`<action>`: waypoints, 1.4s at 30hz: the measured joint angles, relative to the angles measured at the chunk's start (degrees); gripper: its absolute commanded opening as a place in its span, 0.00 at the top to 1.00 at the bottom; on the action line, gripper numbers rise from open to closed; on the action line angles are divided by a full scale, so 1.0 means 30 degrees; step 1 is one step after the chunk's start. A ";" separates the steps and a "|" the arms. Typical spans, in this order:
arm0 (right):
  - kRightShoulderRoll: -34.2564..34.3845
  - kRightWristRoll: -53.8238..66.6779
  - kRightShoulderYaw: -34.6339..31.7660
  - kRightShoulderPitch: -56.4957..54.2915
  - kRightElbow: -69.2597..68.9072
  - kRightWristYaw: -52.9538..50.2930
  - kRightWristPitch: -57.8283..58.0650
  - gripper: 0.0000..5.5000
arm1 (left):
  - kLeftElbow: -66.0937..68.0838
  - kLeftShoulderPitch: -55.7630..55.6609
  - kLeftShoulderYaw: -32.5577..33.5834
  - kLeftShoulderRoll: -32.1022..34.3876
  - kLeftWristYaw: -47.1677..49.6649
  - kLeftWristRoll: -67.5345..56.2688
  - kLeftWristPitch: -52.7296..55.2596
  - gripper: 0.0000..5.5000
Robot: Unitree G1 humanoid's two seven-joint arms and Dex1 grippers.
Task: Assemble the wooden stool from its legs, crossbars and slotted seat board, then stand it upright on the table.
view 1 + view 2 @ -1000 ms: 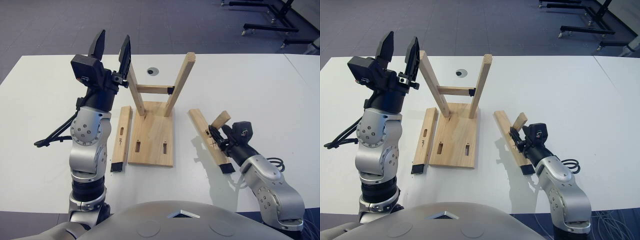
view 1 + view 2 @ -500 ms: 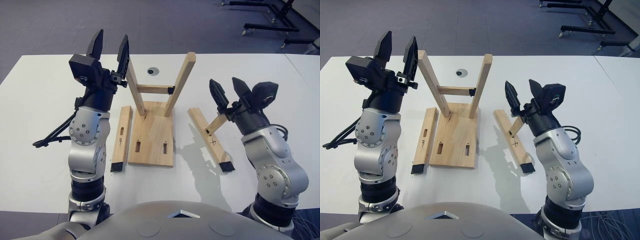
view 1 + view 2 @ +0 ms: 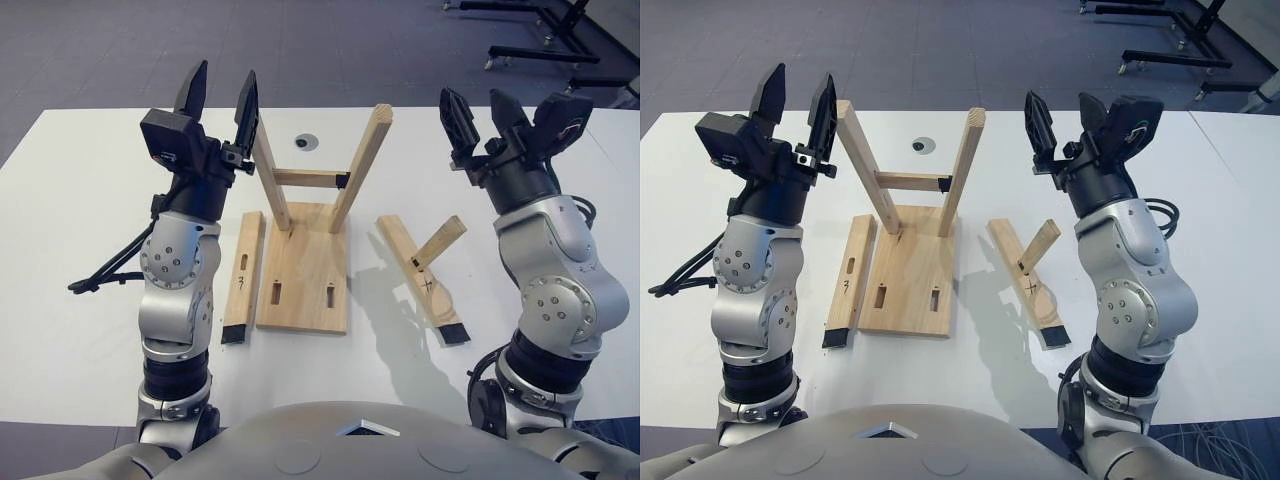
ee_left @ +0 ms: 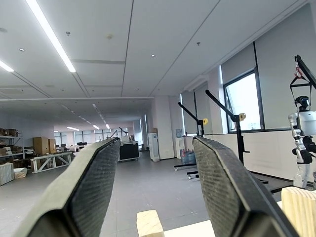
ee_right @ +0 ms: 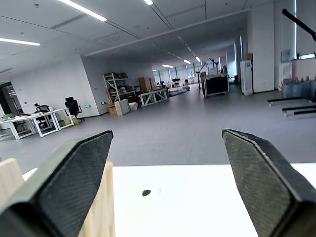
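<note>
Loose leg (image 3: 420, 280) below right end effector (image 3: 472, 96)

The right gripper (image 3: 472, 100) was down low on the table (image 3: 90, 200), right at the loose leg (image 3: 418, 278) and the short crossbar (image 3: 440, 241) that sticks out of it. Then the right arm let it be and went up and back. It ended high over the middle of the table, with its two fingers pointing forward and spread wide apart, well away from the loose leg.
</note>
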 measured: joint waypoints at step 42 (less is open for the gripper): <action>0.0143 -0.2062 0.3133 0.2679 0.0738 0.0278 -0.1103 0.26 | 0.0038 0.0657 -0.0091 -0.0133 -0.0040 -0.0033 -0.0303 0.51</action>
